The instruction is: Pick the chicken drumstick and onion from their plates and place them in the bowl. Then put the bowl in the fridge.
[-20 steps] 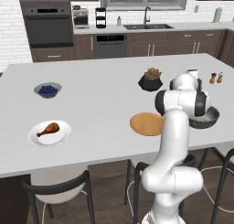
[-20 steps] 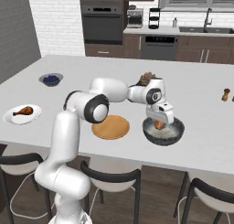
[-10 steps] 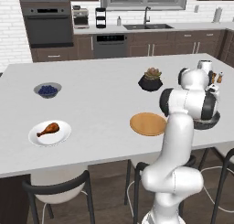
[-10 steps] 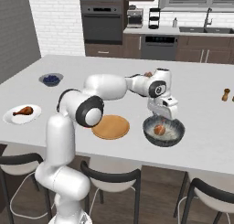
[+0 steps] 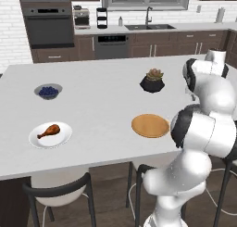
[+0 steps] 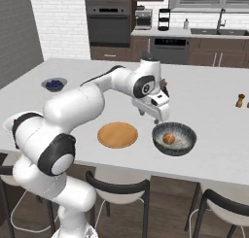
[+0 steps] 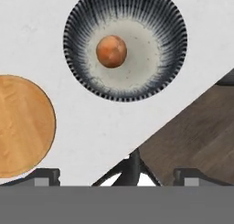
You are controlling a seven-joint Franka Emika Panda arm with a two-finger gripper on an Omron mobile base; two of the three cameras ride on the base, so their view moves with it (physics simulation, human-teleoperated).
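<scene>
The bowl (image 6: 174, 139) sat close to the near edge of the island counter (image 6: 209, 106), just beside the wooden plate (image 6: 117, 134), with bare counter beyond it. The onion (image 7: 111, 51) (round, tan-brown) lay inside on the speckled pale bottom. The gripper (image 6: 158, 116) hung to the left of the bowl, fingers apart, holding nothing. The chicken drumstick (image 5: 49, 130) lay on the white plate (image 5: 50, 135), well apart. No writing was legible.

White island counter (image 5: 102, 105), bowl (image 6: 174, 139), two plates (image 5: 150, 125) (image 5: 50, 135), blueberry bowl (image 5: 48, 91), potted succulent (image 5: 152, 81)

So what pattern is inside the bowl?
Pale speckled centre with dark radial stripes toward the rim of the bowl, clearest in hand view.
</scene>
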